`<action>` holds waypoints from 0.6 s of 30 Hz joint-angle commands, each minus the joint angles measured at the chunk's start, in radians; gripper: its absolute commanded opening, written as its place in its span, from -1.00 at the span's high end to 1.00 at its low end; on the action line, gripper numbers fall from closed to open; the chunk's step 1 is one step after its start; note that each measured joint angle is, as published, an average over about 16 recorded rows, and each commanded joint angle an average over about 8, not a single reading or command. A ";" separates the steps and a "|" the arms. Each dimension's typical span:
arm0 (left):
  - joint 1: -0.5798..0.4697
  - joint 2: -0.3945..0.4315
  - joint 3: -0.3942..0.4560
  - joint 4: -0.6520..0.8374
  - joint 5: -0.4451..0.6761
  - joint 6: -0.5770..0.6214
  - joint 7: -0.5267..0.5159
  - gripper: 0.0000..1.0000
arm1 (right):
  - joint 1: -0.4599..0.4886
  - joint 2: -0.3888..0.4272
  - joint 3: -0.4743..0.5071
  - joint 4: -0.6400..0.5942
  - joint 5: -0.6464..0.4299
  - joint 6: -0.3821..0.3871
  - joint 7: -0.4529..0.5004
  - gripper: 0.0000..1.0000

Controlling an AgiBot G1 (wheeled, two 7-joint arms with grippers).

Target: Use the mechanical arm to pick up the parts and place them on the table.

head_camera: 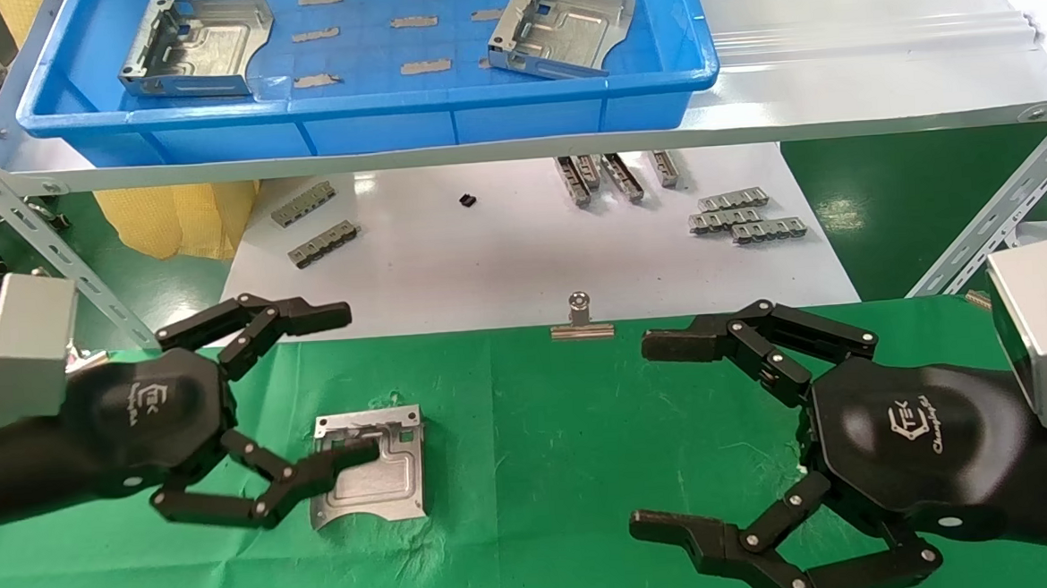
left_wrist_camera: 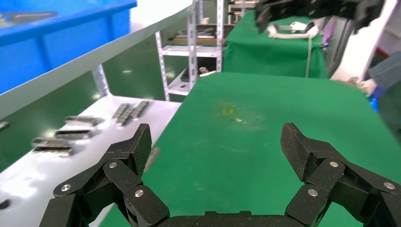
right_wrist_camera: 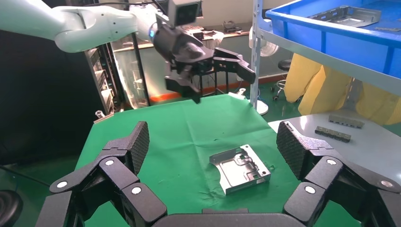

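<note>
One silver-grey part [head_camera: 381, 476] lies flat on the green table cloth [head_camera: 533, 473], also seen in the right wrist view [right_wrist_camera: 241, 168]. My left gripper [head_camera: 356, 385] is open and empty. Its lower finger overlaps the part in the head view, but the right wrist view shows the gripper [right_wrist_camera: 220, 80] raised well above the cloth. In the left wrist view [left_wrist_camera: 217, 146] only bare green cloth lies between the fingers. Two more parts [head_camera: 192, 47] [head_camera: 563, 23] lie in the blue tray [head_camera: 370, 100]. My right gripper [head_camera: 649, 435] [right_wrist_camera: 213, 142] is open and empty at the right.
The blue tray sits on a white shelf with angled metal struts [head_camera: 65, 264] at both sides. Under it a white board [head_camera: 522, 267] carries grey toothed strips [head_camera: 743, 215] [head_camera: 314, 224]. A binder clip [head_camera: 581, 320] stands at the cloth's far edge.
</note>
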 commanded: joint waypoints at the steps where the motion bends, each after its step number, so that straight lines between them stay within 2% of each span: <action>1: 0.018 -0.011 -0.012 -0.043 -0.012 -0.003 -0.030 -1.00 | 0.000 0.000 0.000 0.000 0.000 0.000 0.000 -1.00; 11: 0.108 -0.066 -0.071 -0.252 -0.072 -0.020 -0.176 -1.00 | 0.000 0.000 0.000 0.000 0.000 0.000 0.000 -1.00; 18: 0.144 -0.088 -0.094 -0.337 -0.097 -0.026 -0.228 -1.00 | 0.000 0.000 0.000 0.000 0.000 0.000 0.000 -1.00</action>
